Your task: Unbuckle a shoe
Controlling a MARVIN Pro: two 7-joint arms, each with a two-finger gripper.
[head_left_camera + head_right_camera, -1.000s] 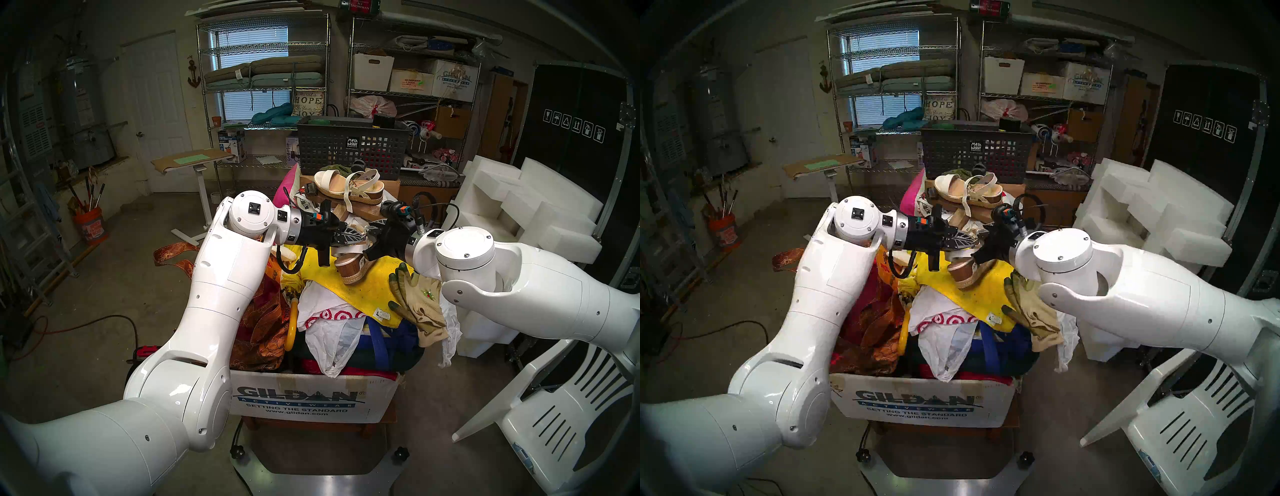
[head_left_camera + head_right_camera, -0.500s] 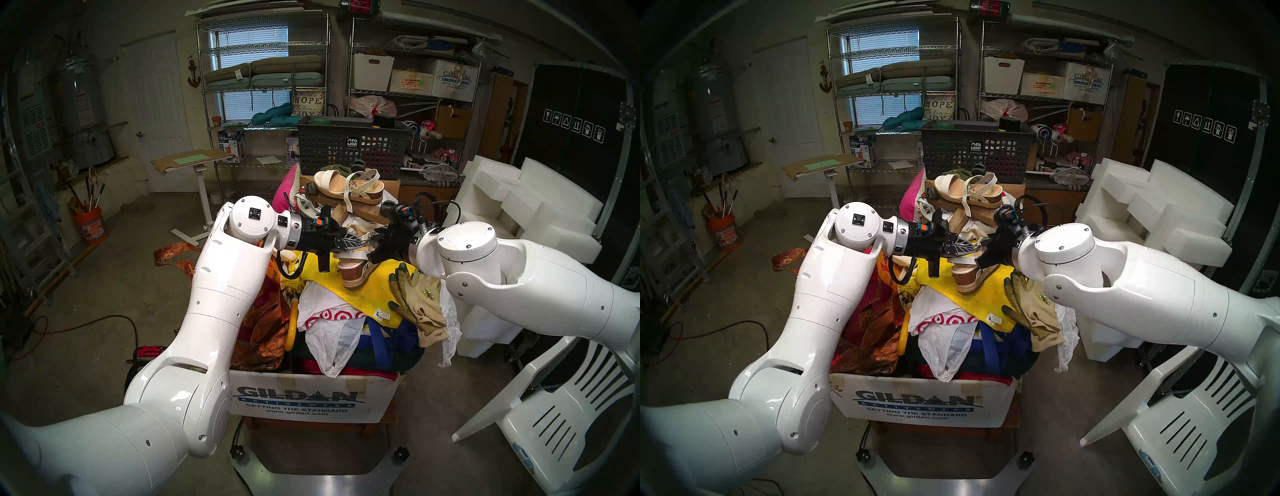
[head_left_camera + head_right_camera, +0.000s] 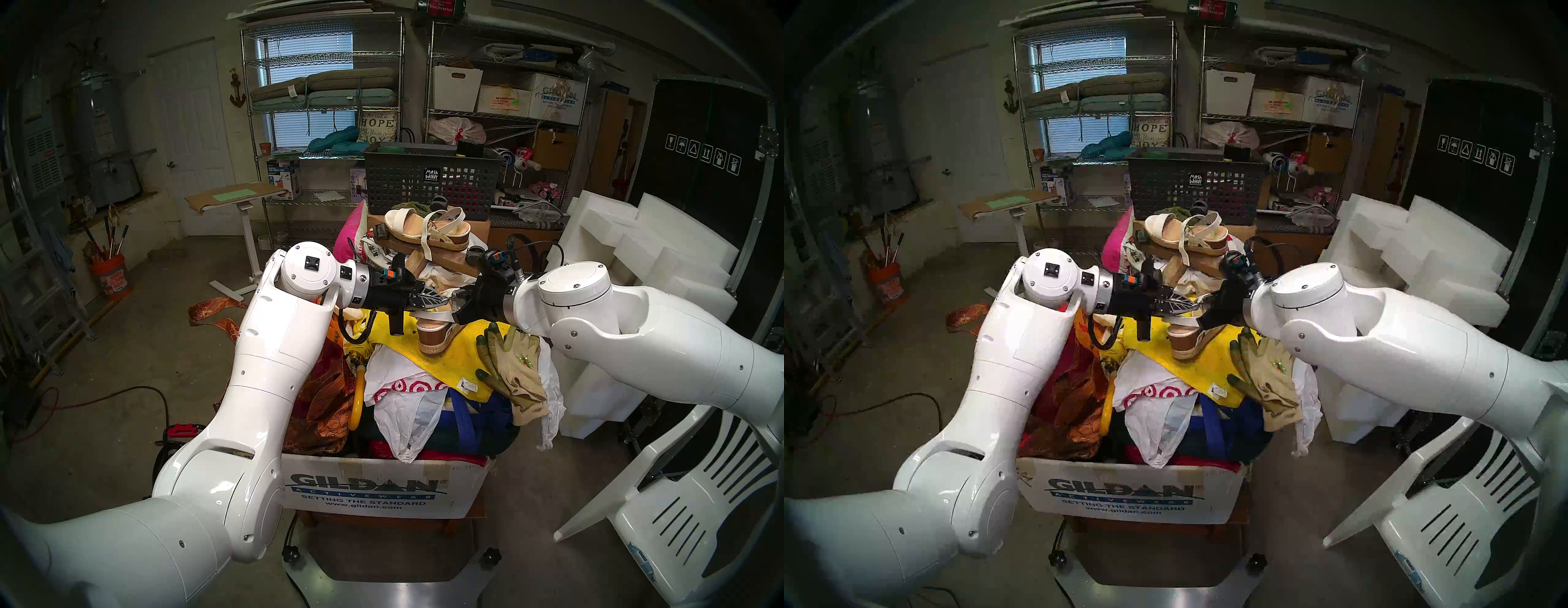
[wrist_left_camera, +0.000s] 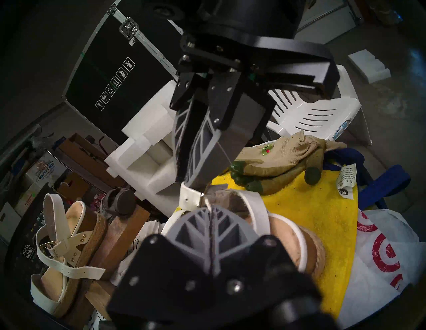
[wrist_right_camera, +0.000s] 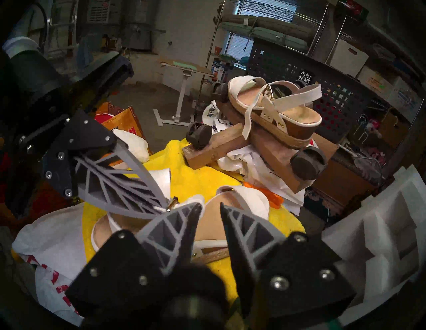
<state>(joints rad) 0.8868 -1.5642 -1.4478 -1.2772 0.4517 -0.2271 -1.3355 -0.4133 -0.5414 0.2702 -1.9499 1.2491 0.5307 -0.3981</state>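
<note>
White-strapped cork-heel wedge sandal (image 3: 437,335) lies on yellow towel (image 3: 462,361) atop overfull cardboard box (image 3: 382,492). Left gripper (image 4: 211,208) clenched on its white ankle strap (image 4: 189,195) beside the buckle; right gripper (image 5: 211,208) parted, empty. Risk: sandal lifts, strap slips.

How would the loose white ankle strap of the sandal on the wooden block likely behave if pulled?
The ankle strap droops over the wooden block, so it is probably floppy. The sandal merely rests there, perched high, so a pull might tip it off.
</note>
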